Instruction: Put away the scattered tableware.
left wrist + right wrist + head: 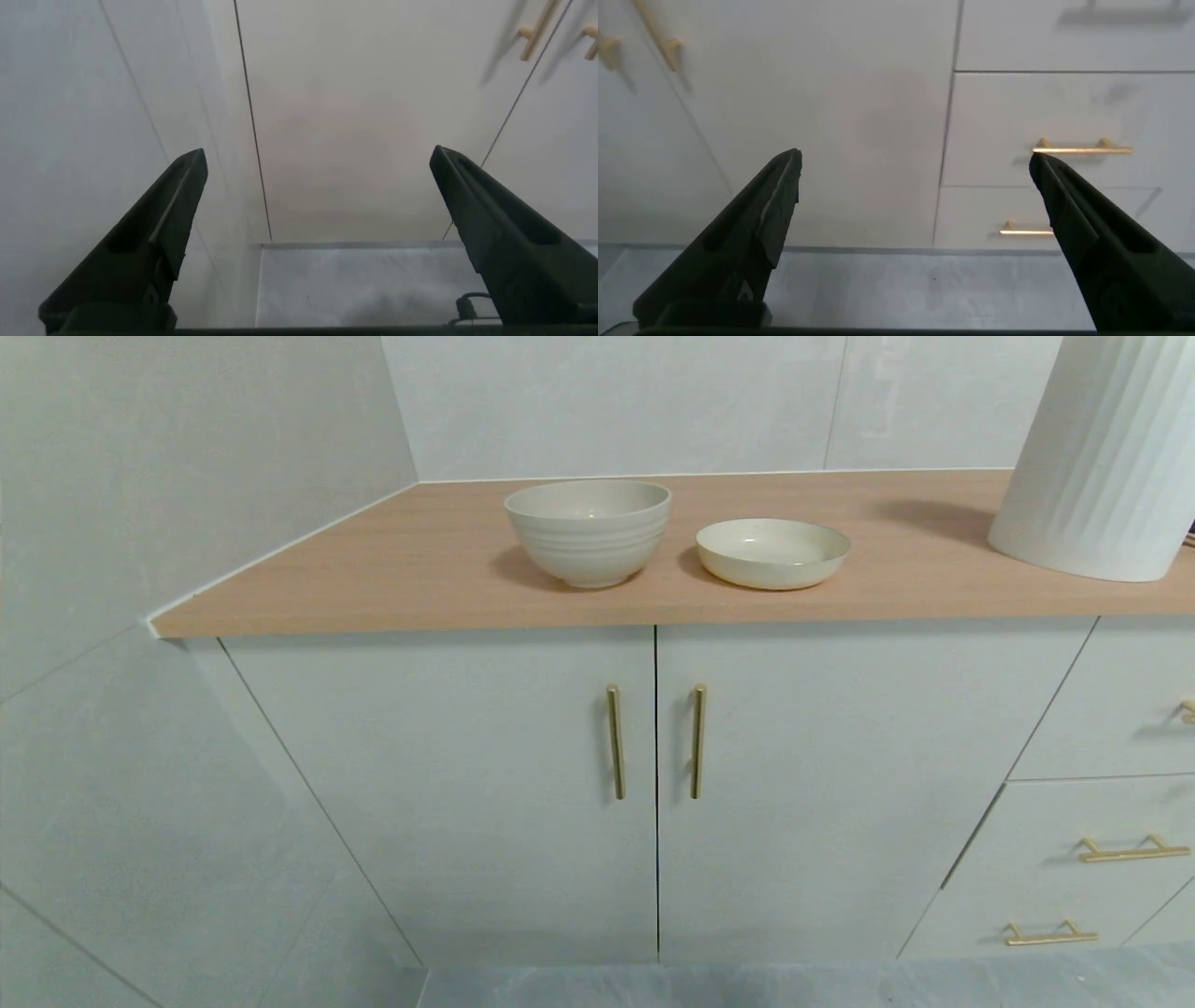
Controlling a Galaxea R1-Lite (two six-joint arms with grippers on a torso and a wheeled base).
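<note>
A deep cream bowl (589, 529) with ribbed sides stands on the wooden countertop (392, 579), left of centre. Just to its right sits a shallow cream dish (772, 552), a small gap apart from the bowl. Below them are two white cabinet doors, both closed, with gold bar handles (615, 741) (697, 740) at the seam. My left gripper (318, 177) is open, low down and facing the cabinet front near the floor. My right gripper (915, 177) is open too, facing the drawer fronts (1064, 121) low down.
A tall white ribbed container (1106, 457) stands at the counter's right end. Drawers with gold handles (1133, 850) fill the cabinet's right side. A tiled wall closes off the left. Grey floor (794, 985) runs along the cabinet's foot.
</note>
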